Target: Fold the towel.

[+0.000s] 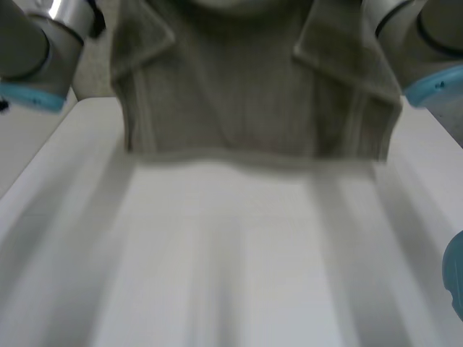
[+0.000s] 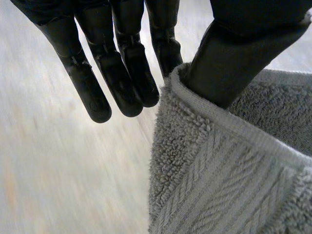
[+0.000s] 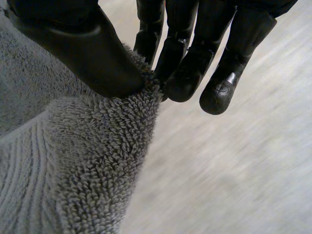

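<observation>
At the left side of the bench [image 1: 231, 260] the left arm [image 1: 32, 54] reaches up, grey with a light-blue cap. The left robot hand [image 2: 234, 53] pinches an upper edge of the towel [image 1: 246, 94] close to its corner. The thumb presses on the hem from one side, and the straight fingers [image 2: 122, 73] lie spread on the other, with the nearest one tucked behind the cloth. The grey towel hangs lifted between the two arms, stretched wide over the far part of the bench. Its ribbed band and looped pile are plain to see, and both upper corners flop over as small flaps. The lower hem runs roughly level across the bench from the left edge toward the right edge; I cannot tell whether it touches the white surface. On the other upper corner the right robot hand [image 3: 83, 48] pinches the towel's fluffy edge. Its thumb bears down on the pile and its fingers meet the cloth from behind, the outer ones standing clear of it. The right arm [image 1: 423, 50] rises at the bench's right side.
</observation>
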